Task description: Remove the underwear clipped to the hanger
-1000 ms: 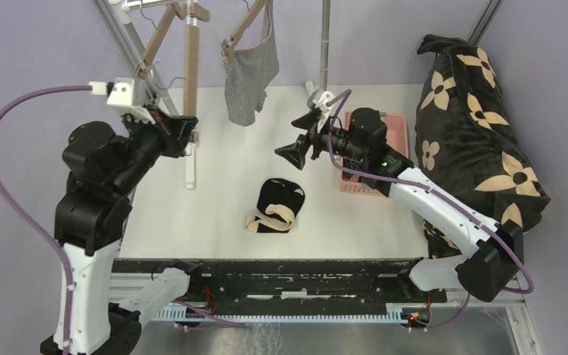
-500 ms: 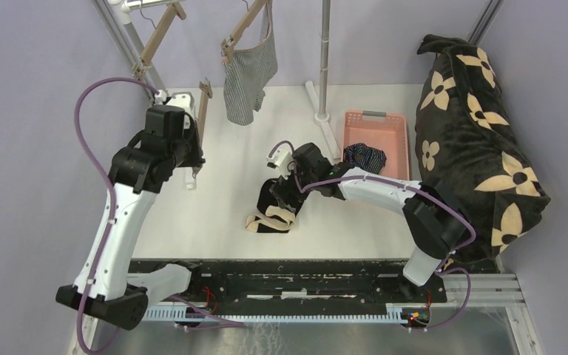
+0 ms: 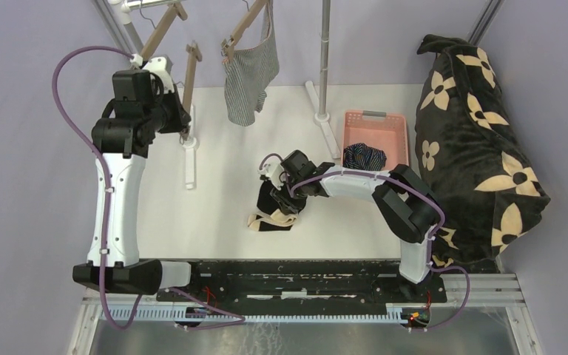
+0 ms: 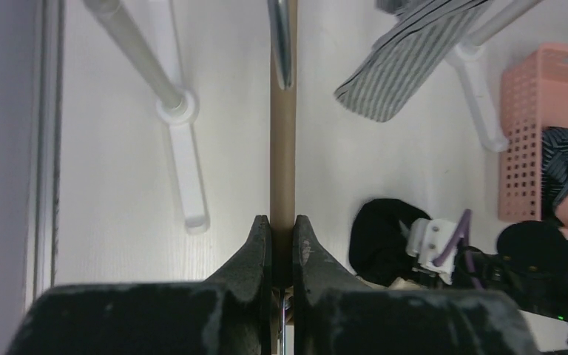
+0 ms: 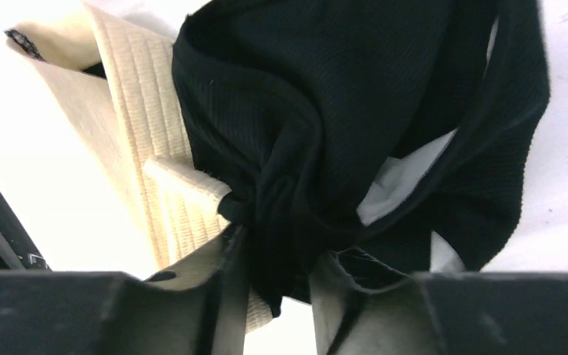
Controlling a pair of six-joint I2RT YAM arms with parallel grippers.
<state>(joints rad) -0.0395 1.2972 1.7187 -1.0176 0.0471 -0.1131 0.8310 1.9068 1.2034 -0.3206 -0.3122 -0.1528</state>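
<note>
The right wrist view shows the right hand (image 5: 277, 255) pinching the black underwear (image 5: 355, 111); the left wrist view shows the left hand (image 4: 282, 222) clenched on the hanger (image 4: 282, 163)

Bare table (image 3: 222, 192) lies open between the left rack foot (image 3: 189, 166) and the black underwear (image 3: 272, 211), and along the near edge. At the rear, the rack pole (image 3: 325, 37), its foot (image 3: 328, 133), the hanging striped underwear (image 3: 250, 74) and the wooden hanger arm (image 3: 189, 74) crowd the way. The pink basket (image 3: 373, 122) and the blanket (image 3: 473, 133) close off the right side. The right arm (image 3: 347, 185) lies across the middle.
</note>
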